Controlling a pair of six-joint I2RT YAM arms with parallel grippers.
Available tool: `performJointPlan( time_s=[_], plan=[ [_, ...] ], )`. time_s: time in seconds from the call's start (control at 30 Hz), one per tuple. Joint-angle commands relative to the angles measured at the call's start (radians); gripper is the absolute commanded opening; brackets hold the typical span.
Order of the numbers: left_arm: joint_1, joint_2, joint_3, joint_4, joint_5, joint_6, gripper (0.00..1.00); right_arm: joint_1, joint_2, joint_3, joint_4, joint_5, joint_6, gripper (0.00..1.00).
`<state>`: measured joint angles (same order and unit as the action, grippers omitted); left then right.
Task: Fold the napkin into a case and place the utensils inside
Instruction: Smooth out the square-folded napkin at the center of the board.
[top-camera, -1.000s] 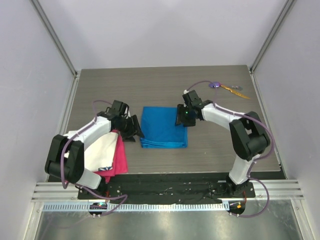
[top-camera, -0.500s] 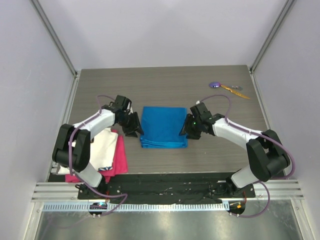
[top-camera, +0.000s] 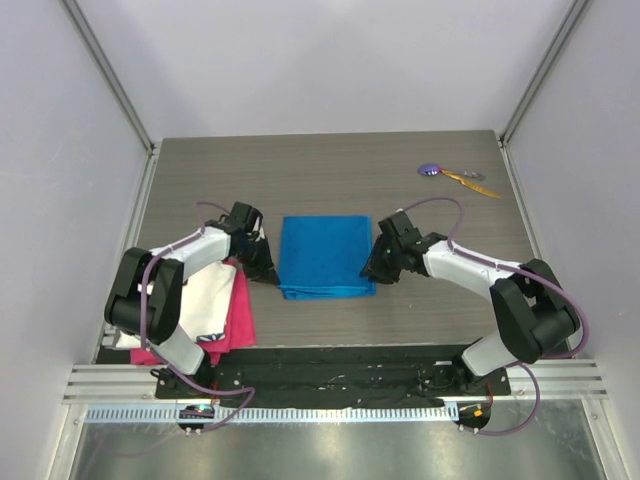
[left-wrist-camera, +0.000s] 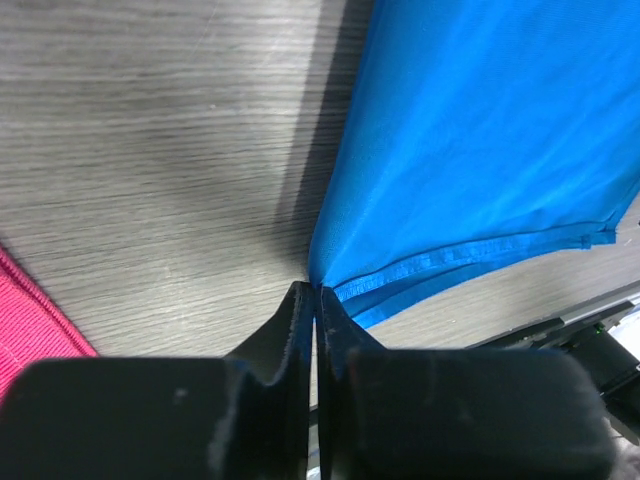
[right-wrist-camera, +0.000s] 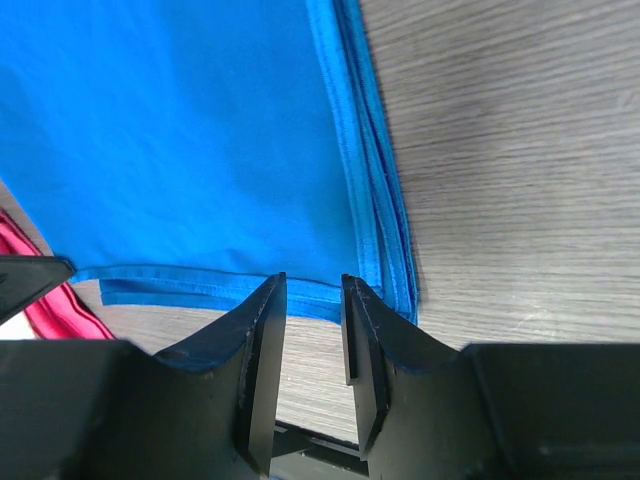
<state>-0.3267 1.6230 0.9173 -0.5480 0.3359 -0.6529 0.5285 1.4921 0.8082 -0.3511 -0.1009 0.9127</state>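
Observation:
The blue napkin (top-camera: 325, 255) lies folded into a near-square on the table's middle. My left gripper (top-camera: 268, 272) is at its near left corner, shut on the edge. In the left wrist view the cloth (left-wrist-camera: 480, 130) pulls up to a point at the closed gripper (left-wrist-camera: 316, 292). My right gripper (top-camera: 372, 270) is at the near right corner. Its jaws (right-wrist-camera: 314, 285) stand apart over the stacked hems of the napkin (right-wrist-camera: 200, 130), with nothing pinched. The utensils lie far right: a purple-headed one (top-camera: 430, 169) and an orange one (top-camera: 470, 181).
A white cloth (top-camera: 205, 295) and a pink cloth (top-camera: 238, 315) lie stacked at the near left, under my left arm. The pink cloth's edge shows in both wrist views (left-wrist-camera: 30, 320) (right-wrist-camera: 40, 300). A black rail runs along the table's near edge.
My left gripper has shut on the napkin's near left corner. The right gripper has come nearer along the right edge to the near corner, and its jaws have narrowed.

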Motion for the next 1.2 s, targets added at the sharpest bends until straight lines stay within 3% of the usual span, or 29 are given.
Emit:
performJointPlan(
  time_s=[0.0, 0.33, 0.6, 1.17],
  plan=[
    [0.005, -0.043, -0.026, 0.049, -0.001, -0.019, 0.0, 0.014, -0.013, 0.005, -0.02, 0.049, 0.028, 0.36],
    [0.005, -0.064, -0.095, 0.112, -0.014, -0.077, 0.0, 0.037, -0.029, -0.015, -0.048, 0.07, 0.052, 0.36],
    [0.005, -0.08, -0.118, 0.131, -0.012, -0.083, 0.0, 0.051, -0.01, -0.033, -0.031, 0.081, 0.072, 0.31],
    [0.006, -0.091, -0.124, 0.145, 0.012, -0.086, 0.0, 0.094, 0.002, -0.027, -0.055, 0.138, 0.11, 0.36]
  ],
)
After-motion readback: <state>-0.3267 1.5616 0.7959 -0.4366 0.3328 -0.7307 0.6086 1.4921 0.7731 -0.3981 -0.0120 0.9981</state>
